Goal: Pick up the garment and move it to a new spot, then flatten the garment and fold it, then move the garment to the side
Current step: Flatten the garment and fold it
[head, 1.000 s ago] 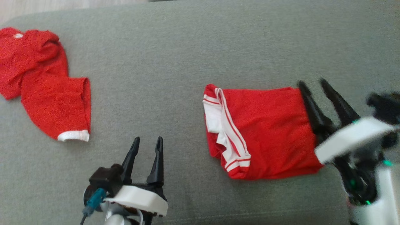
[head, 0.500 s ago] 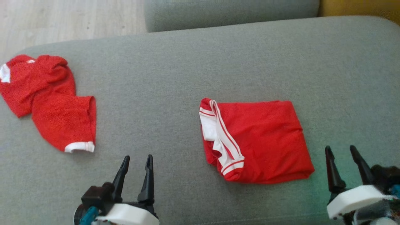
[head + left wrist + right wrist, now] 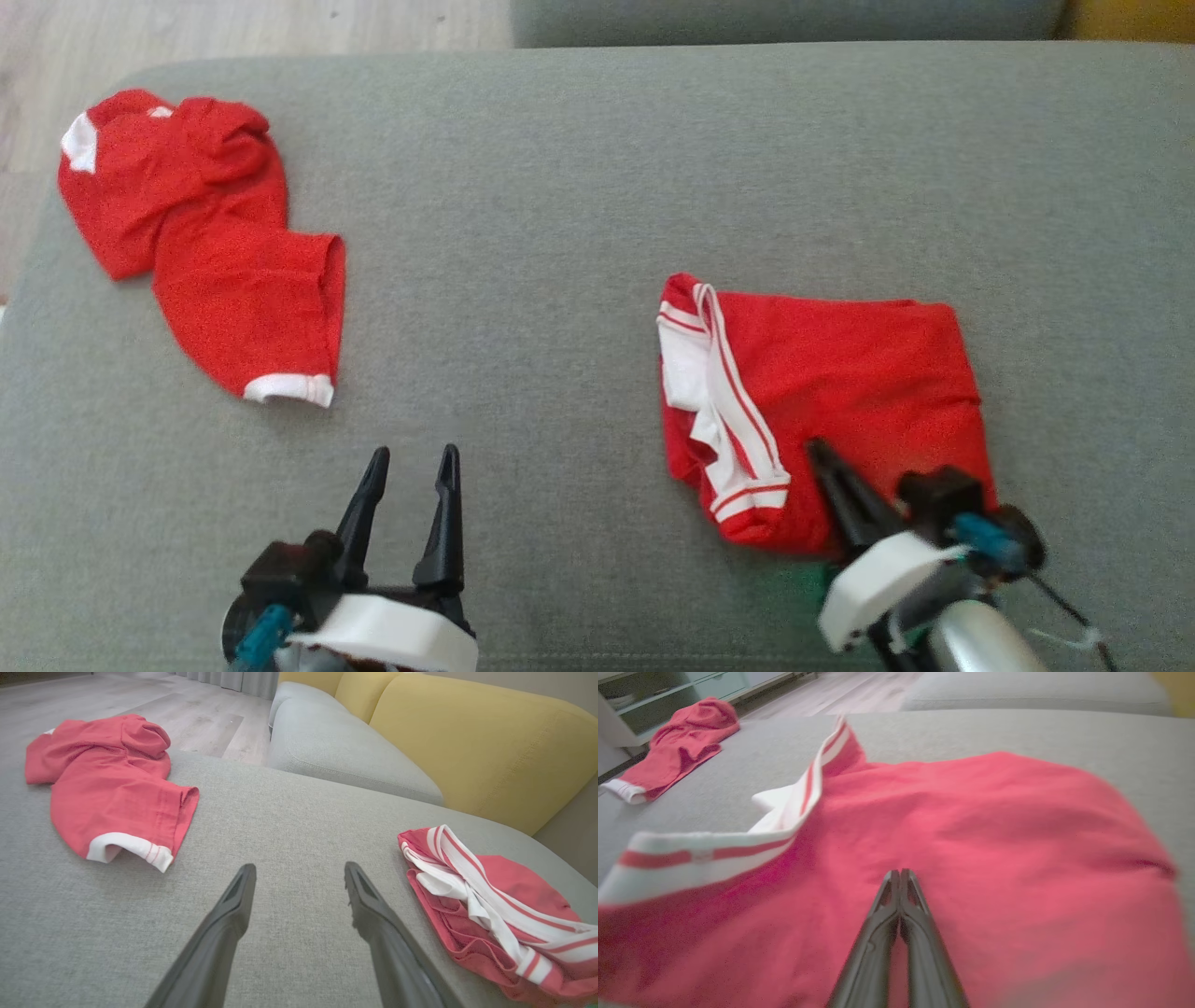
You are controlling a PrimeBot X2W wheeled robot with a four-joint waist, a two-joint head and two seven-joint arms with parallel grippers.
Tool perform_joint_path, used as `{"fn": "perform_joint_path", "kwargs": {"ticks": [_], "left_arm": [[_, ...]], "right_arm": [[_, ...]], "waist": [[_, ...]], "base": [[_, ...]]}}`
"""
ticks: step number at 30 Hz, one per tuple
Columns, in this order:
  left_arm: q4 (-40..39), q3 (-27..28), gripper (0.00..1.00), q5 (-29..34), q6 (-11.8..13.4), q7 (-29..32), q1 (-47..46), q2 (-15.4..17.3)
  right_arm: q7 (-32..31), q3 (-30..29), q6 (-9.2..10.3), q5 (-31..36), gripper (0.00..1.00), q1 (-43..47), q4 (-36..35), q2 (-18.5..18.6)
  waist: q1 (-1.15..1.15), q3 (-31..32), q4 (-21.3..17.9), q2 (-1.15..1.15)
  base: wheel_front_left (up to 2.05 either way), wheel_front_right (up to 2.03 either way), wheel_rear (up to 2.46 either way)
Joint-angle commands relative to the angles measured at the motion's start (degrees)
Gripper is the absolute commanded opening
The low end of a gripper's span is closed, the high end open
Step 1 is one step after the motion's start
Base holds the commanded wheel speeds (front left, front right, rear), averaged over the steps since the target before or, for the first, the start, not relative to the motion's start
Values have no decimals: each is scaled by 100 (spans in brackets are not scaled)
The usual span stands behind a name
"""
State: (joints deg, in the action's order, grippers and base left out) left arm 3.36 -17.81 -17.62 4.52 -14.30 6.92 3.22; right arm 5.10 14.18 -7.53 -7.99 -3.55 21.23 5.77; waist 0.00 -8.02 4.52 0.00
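Where the grey cushion (image 3: 579, 187) ends at far left, a crumpled red garment (image 3: 215, 252) lies with 1 white cuff toward the robot. Nearer the robot and a little to the right, the left gripper (image 3: 414, 455) hovers over bare cushion, its 2 fingers spread apart and holding nothing. Further right lies the folded red garment (image 3: 859, 373), a white-striped band along its left edge. The right gripper (image 3: 819, 450) points over its near edge, fingers pressed together; whether they touch the cloth I cannot tell.
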Motion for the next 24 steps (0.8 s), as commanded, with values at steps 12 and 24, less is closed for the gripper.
{"fn": "perform_joint_path", "kwargs": {"ticks": [12, 24], "left_arm": [[-195, 50, 100, -139, 61, -70, -427, -35], [-163, 11, 100, -288, 110, -70, -338, -35]], "right_arm": [[241, 1444, 4, -131, 0, -1100, 1179, -282], [267, 2401, 4, -133, 0, -1227, 1472, -288]], "waist": [[0, -146, 481, 0], [0, 154, 385, 0]], "base": [[0, 0, 0], [0, 0, 0]]}}
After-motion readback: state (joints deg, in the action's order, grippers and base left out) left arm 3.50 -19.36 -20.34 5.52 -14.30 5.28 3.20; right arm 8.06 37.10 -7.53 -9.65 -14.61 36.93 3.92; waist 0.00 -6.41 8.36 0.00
